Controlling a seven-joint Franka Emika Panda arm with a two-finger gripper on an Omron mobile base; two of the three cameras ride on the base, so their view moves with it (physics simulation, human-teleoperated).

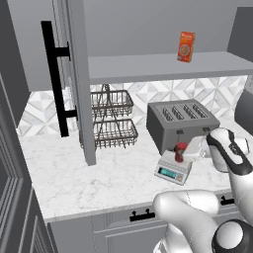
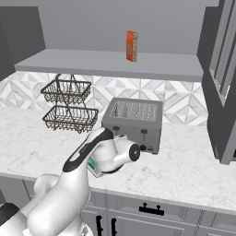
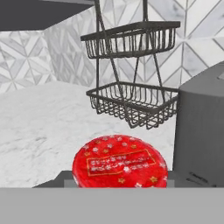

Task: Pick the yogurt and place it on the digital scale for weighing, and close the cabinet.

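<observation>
White marbled counter [image 1: 99,178] runs beneath a tiled backsplash in the left base view, with grey drawers [image 1: 143,225] under its front edge. The cabinet [image 1: 74,74] stands open; its door, with a long black bar handle [image 1: 54,79], projects out over the counter's left part. An orange box [image 1: 186,46] stands upright on the cabinet shelf. A two-tier wire basket [image 1: 112,118] sits behind the door, and a four-slot toaster [image 1: 182,123] to its right. The digital scale [image 1: 174,167] lies just in front of the toaster, display facing the counter edge. The yogurt [image 1: 181,151] stands upright on the scale's plate, long axis vertical, with the hand [image 1: 187,152] at it; whether the fingers are clamped cannot be told. Open counter lies left of the scale up to the door.

Right base view: the arm covers most of the scale [image 2: 94,167], in front of the toaster [image 2: 133,122]. Bare counter extends right to the other open cabinet door [image 2: 223,92].

Hand view: the yogurt's red printed lid [image 3: 120,162] faces the camera, close below, the toaster's wall [image 3: 201,135] just beside it and the basket [image 3: 131,100] beyond.
</observation>
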